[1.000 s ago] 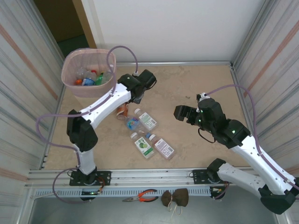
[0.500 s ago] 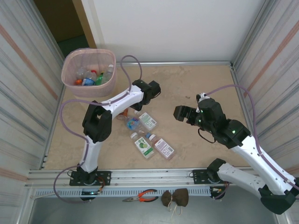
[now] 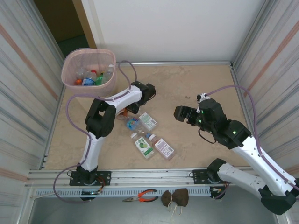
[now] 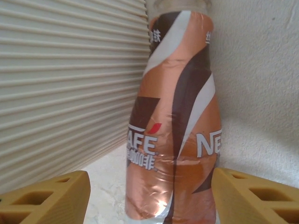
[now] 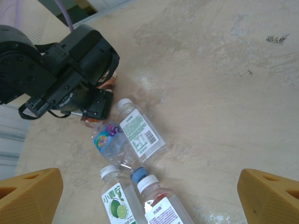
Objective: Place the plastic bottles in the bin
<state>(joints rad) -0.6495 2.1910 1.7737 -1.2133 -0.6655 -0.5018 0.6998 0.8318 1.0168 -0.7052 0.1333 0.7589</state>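
Left wrist view: copper-brown labelled plastic bottle [image 4: 175,130] sits centre frame, the left gripper [image 4: 149,191] jaws spread wide either side. Four clear bottles [image 3: 148,121] lie centre on the desk [image 3: 187,84]. Pink mesh bin [image 3: 93,91] upper left. Right gripper [image 3: 180,113] jaws wide, empty.

White links [image 3: 120,98], black joints [image 3: 99,122], thin cables [image 3: 232,86] of seemingly lilac tint, tan tool fingertips [image 5: 268,196].
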